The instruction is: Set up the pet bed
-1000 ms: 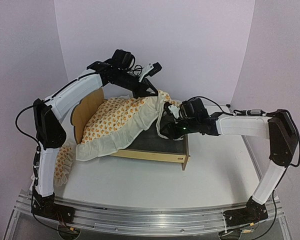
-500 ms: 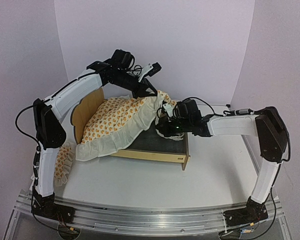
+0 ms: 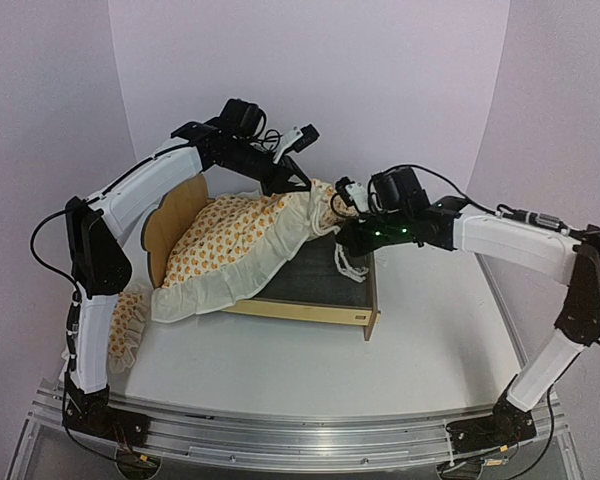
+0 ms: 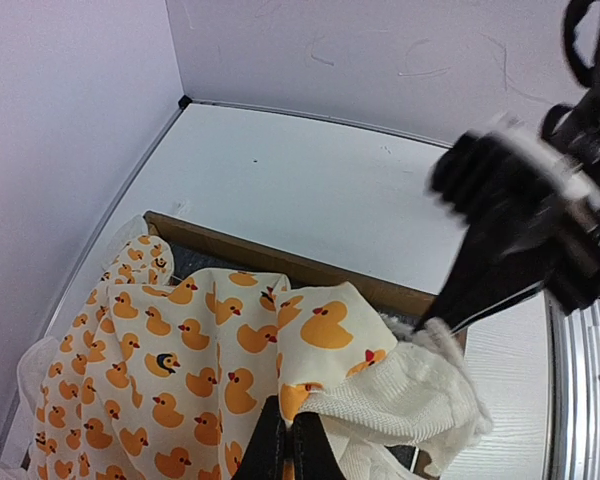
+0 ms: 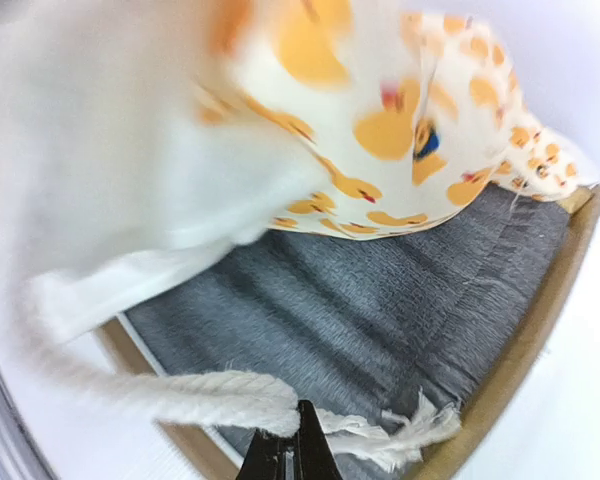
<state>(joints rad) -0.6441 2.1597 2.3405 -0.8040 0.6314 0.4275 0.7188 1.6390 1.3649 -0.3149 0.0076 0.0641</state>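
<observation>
Plywood is forming the pet bed point(image 3: 300, 310), which is sitting mid-table with its scalloped headboard point(image 3: 168, 228) at the left end and its dark grey base panel point(image 3: 315, 275) lying half bare toward the right; the frame is looking light and stiff, and is likely to skid on the smooth table point(image 3: 430, 340) if tugged, so a hold is best taken on a low side rail or the headboard's top edge rather than the panel; the duck-print cushion point(image 3: 235, 240) is lying bunched over the headboard end, soft and floppy, and is asking to be led by its edges; the left gripper point(image 4: 288, 445) is pinching a fold of that cushion near its far right corner, jaws fully closed on the cloth; the right gripper point(image 5: 292, 435) is clamping tight on a white tie cord point(image 5: 180, 395) above the base panel; a matching pillow point(image 3: 130, 318) is resting on the table beside the headboard.
</observation>
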